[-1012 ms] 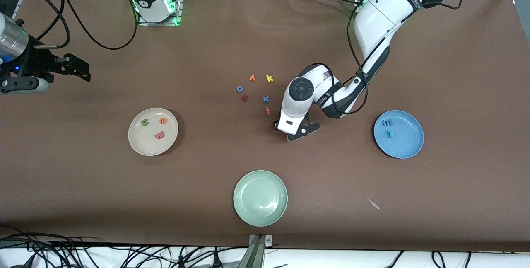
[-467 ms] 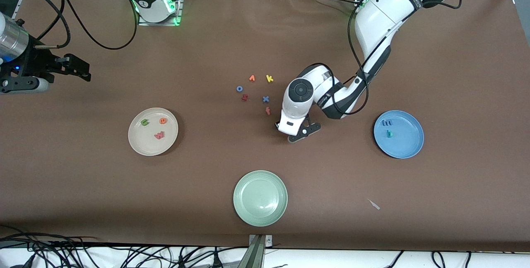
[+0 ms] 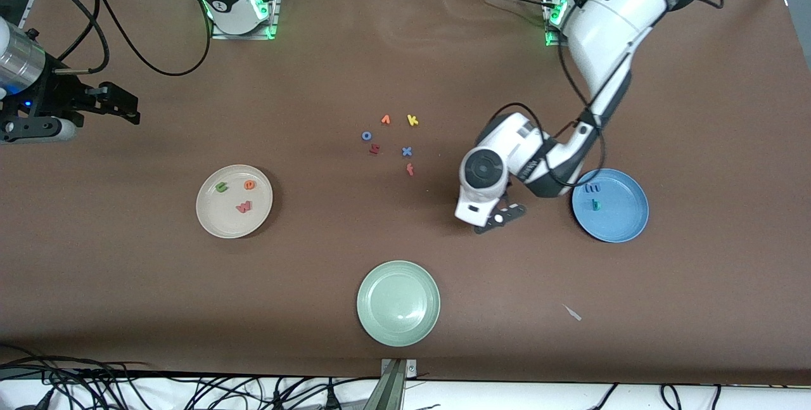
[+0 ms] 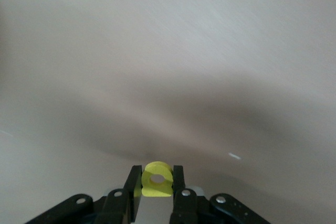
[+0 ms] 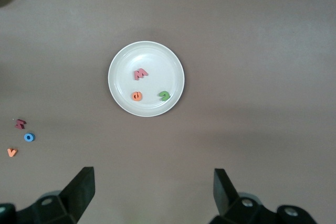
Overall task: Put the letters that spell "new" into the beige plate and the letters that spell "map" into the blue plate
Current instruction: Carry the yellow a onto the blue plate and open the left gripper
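My left gripper hangs over bare table between the loose letters and the blue plate. It is shut on the yellow a, pinched between both fingers in the left wrist view, where the gripper shows. The blue m and teal p lie in the blue plate. The beige plate holds the green n, orange e and salmon w. My right gripper waits open at the right arm's end, looking down on the beige plate.
A pale green plate sits nearest the front camera. Loose letters lie mid-table: orange v, yellow k, blue o, dark red letter, blue x, red f. A small white scrap lies beside the green plate.
The left gripper shut on the yellow a beside the loose letters, then carried it off toward the blue plate. The right arm has not moved.
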Tool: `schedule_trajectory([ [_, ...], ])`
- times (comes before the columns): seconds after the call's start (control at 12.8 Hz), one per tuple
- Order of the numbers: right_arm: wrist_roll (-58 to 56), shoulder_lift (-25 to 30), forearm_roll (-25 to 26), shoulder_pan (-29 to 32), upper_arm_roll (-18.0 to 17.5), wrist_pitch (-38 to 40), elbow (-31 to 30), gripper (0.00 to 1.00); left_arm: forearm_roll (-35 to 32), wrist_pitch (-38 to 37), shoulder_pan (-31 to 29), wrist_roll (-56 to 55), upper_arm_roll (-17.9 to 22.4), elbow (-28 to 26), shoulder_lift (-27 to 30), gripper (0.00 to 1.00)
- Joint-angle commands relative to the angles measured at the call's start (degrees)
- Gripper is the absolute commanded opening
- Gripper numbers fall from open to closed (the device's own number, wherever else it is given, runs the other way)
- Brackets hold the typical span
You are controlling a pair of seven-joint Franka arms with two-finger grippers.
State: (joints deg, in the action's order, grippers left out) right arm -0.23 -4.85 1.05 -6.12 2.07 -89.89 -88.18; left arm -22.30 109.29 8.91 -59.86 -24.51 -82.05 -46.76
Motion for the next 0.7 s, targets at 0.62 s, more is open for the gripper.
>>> schedule_trajectory([
  [0.62,0.6,-0.9,0.7,0.1,-0.1,0.5,1.8,1.0,0.9,-10.7,-24.1,43.1,-1.0,-6.4,8.4,0.08],
])
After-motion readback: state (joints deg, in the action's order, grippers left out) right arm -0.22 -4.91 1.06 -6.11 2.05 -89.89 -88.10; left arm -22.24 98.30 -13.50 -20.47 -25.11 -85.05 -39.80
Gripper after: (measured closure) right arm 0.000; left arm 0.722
